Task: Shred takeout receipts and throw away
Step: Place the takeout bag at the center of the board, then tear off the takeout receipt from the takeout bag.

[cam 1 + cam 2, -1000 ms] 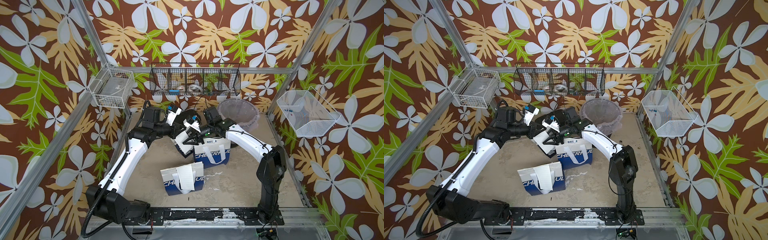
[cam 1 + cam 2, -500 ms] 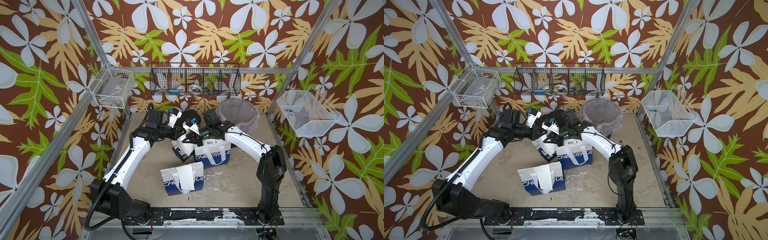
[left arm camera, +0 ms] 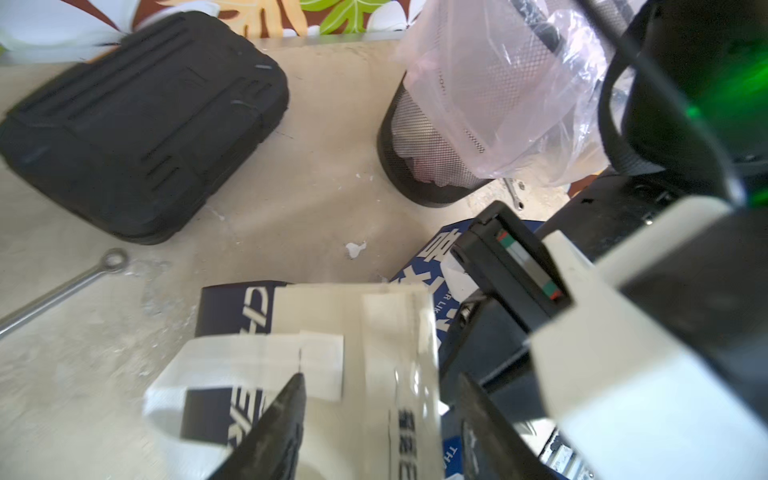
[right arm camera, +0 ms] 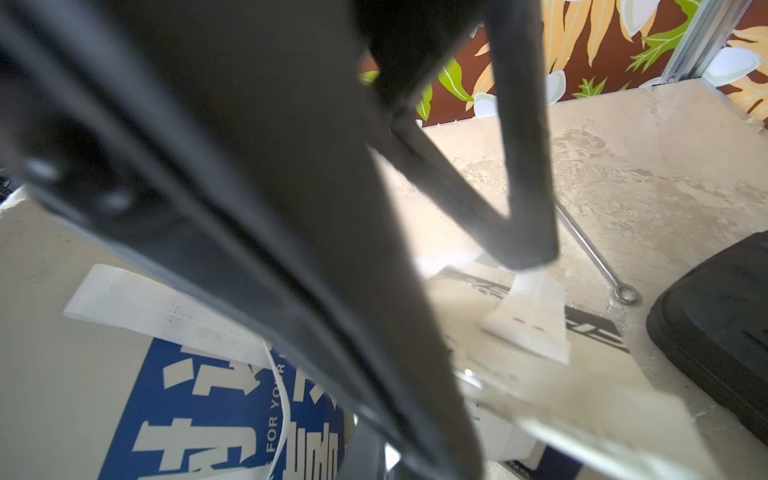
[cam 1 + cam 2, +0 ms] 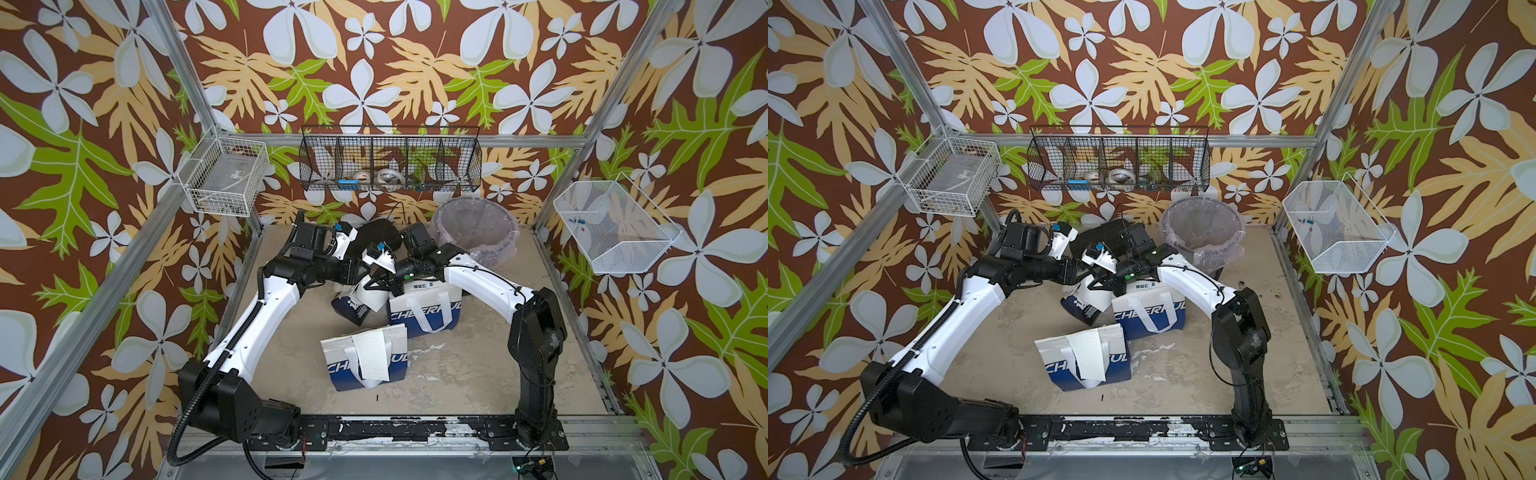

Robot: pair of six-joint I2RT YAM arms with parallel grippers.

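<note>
Two receipts can be seen clearly. The receipt [image 5: 371,296] in work lies on a tilted blue-and-white bag [image 5: 351,309] in the middle of the table [image 5: 457,374], and a second receipt [image 5: 372,353] lies flat over the front bag [image 5: 390,370]. A third one I cannot make out. Each is a thin white slip with faint printed lines, narrower than its bag. Such paper is very light and soft; it will bend, flutter and tear easily. I judge it is best pinched at a free edge or corner, away from the white bag handles [image 3: 232,357]. The right gripper [image 4: 523,253] is closed, and in the right wrist view it seems to pinch the upper edge of this slip. The left gripper [image 3: 380,382] has its jaws apart, one on each side of the paper, and holds nothing. Behind them stand a black ribbed box [image 3: 141,124] and a lined mesh bin [image 5: 494,253].
</note>
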